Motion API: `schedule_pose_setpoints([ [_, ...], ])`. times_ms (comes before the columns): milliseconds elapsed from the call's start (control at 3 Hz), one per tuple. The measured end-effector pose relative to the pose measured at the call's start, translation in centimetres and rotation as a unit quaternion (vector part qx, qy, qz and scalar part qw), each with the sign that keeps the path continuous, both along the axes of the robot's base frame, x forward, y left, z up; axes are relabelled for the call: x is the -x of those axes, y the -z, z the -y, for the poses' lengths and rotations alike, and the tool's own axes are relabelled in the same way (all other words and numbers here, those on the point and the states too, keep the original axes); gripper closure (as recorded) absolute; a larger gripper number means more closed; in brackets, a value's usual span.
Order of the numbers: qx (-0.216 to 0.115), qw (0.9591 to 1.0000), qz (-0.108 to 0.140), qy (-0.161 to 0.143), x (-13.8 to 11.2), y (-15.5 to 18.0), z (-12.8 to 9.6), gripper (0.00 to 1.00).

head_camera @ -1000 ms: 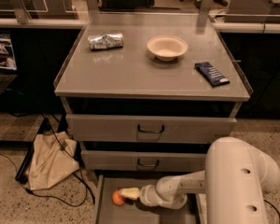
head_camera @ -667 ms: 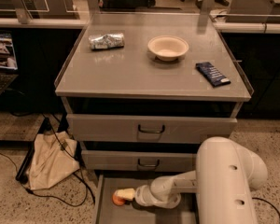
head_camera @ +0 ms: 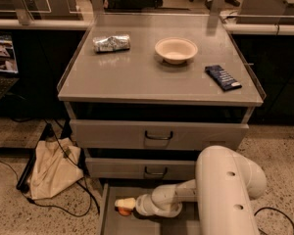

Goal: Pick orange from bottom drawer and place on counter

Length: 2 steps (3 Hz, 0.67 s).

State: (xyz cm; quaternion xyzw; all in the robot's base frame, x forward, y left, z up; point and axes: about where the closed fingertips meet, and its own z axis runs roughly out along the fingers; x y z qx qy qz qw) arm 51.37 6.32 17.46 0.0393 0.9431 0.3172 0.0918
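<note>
Grey matte metal forms the counter [head_camera: 147, 77], broad and flat with a thin raised rim. A glossy white rounded robot arm [head_camera: 228, 190] fills the near right, cut off by the edge. Below two shut grey drawers [head_camera: 159, 133], the bottom drawer [head_camera: 112, 224] stands open, its near part out of view. A limp beige cloth bag [head_camera: 51, 168] lies on the speckled floor to the left. On the counter sit a round beige bowl [head_camera: 176, 49], a crinkled foil packet [head_camera: 111, 43] and a flat dark packet [head_camera: 223, 77]. The pale gripper [head_camera: 125, 203] lies low in the bottom drawer, over the small orange [head_camera: 123, 211] and half hiding it. Whether it clasps the fruit cannot be told.

Speckled terrazzo floor [head_camera: 277, 148], beige cloth bag [head_camera: 51, 169]; black cables [head_camera: 90, 196]
</note>
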Motion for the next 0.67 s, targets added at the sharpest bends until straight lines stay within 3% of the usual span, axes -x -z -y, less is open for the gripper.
schedule_pose_setpoints([
  [667,0.016,0.9995,0.000,0.028,-0.6,2.5,-0.5,0.00],
])
